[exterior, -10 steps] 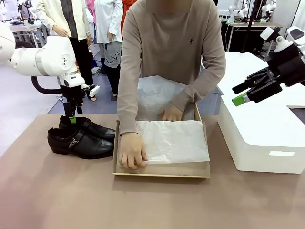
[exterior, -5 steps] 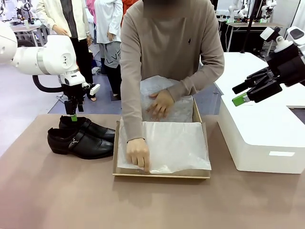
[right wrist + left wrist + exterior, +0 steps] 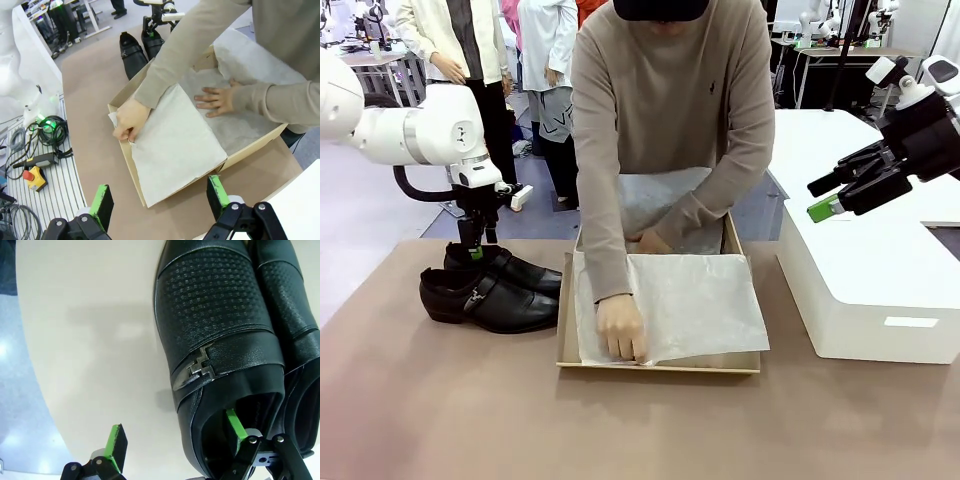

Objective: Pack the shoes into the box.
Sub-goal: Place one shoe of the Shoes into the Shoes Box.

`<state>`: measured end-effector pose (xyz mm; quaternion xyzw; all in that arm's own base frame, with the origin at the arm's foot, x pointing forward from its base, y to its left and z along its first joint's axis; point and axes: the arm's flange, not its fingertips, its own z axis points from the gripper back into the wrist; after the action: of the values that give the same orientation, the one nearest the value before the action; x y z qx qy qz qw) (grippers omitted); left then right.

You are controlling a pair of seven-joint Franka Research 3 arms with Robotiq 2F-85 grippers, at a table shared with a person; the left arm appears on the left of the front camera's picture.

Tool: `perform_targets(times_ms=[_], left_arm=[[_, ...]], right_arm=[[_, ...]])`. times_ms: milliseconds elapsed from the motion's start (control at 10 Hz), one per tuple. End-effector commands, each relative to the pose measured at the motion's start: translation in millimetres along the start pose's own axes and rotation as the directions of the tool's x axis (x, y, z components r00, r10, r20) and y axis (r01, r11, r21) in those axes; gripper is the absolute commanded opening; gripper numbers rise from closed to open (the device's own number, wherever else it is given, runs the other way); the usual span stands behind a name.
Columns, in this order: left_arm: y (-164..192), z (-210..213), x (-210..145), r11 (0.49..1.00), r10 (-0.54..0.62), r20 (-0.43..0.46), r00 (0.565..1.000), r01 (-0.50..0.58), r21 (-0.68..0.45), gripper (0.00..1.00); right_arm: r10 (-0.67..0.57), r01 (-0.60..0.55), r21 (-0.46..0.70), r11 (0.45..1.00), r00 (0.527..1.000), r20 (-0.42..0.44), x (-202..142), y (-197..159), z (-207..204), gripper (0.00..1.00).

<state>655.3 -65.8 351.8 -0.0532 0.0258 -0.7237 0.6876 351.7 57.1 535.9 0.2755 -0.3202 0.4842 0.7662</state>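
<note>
In the front view your left gripper (image 3: 474, 250) stood open at the heel end of the far shoe, centre left. The shoes (image 3: 490, 290) lay side by side on the table (image 3: 440, 410), long axes running left to right, toes toward the box (image 3: 660, 366) just beside them. The person's hands (image 3: 621, 328) pressed tissue (image 3: 700, 300) flat inside it. Your right gripper (image 3: 817, 198) hung open at upper right, well apart, over the white box (image 3: 870, 290); your left arm was much nearer. In the left wrist view the left gripper (image 3: 176, 437) straddled one shoe's (image 3: 215, 315) side wall below the buckle (image 3: 200, 370), one pad inside the opening, unclenched. In the right wrist view the right gripper (image 3: 160, 197) gaped empty above the box (image 3: 125, 165), shoes (image 3: 137, 50) at the top.
</note>
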Motion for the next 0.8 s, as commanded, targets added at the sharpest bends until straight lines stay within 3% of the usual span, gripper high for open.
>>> perform_targets(times_ms=[0, 300, 700], left_arm=[[3.1, 0.1, -1.6, 1.000, -0.017, 0.008, 1.000, 0.017, -0.011, 1.00], [4.2, -3.1, 0.3, 0.999, -0.030, 0.020, 0.999, 0.031, -0.038, 1.00], [1.8, -2.1, 0.0, 0.999, -0.018, 0.025, 1.000, 0.019, -0.051, 0.23]], right_arm=[[0.023, -0.024, 0.012, 1.000, 0.999, 0.030, 2.7, -3.0, -0.7, 1.00], [0.023, -0.024, 0.012, 1.000, 0.999, 0.030, 2.7, -3.0, -0.7, 1.00], [0.023, -0.024, 0.012, 1.000, 0.999, 0.030, 2.7, -3.0, -0.7, 1.00]])
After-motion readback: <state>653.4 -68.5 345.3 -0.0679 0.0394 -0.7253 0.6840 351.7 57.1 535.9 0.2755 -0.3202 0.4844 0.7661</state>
